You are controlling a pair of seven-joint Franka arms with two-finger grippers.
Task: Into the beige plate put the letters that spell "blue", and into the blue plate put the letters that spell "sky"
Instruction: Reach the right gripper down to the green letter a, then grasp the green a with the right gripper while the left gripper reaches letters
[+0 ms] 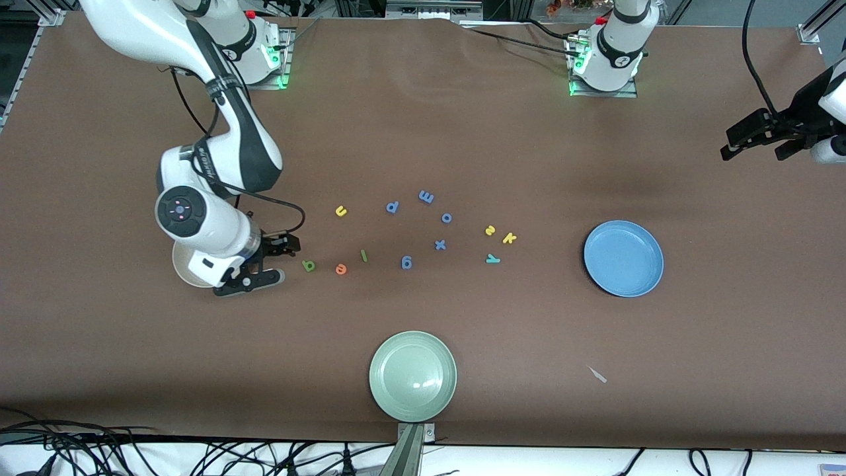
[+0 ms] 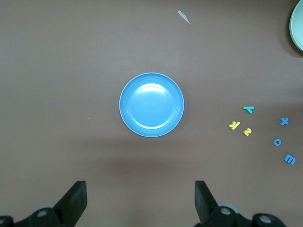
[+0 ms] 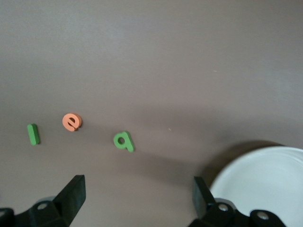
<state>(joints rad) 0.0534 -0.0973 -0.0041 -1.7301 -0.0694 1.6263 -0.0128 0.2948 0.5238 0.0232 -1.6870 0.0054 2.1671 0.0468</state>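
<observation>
My right gripper (image 1: 289, 260) (image 3: 138, 189) hangs open and empty low over the table, between the half-hidden beige plate (image 1: 180, 268) (image 3: 265, 182) and the green b (image 1: 308, 266) (image 3: 124, 140). Beside the b lie the orange e (image 1: 341, 268) (image 3: 71, 121) and the green l (image 1: 363, 255) (image 3: 33, 134); the yellow u (image 1: 341, 211) lies farther back. The yellow s (image 1: 490, 231) (image 2: 247, 132), yellow k (image 1: 509, 238) (image 2: 234, 125) and teal y (image 1: 493, 259) (image 2: 249, 109) cluster toward the blue plate (image 1: 623, 258) (image 2: 151, 105). My left gripper (image 1: 752, 156) (image 2: 140, 189) waits open, high over the left arm's end of the table.
Several blue letters (image 1: 440, 244) lie scattered mid-table between the two letter groups. A pale green plate (image 1: 413, 375) sits near the table's front edge. A small pale scrap (image 1: 598, 375) lies nearer the front camera than the blue plate.
</observation>
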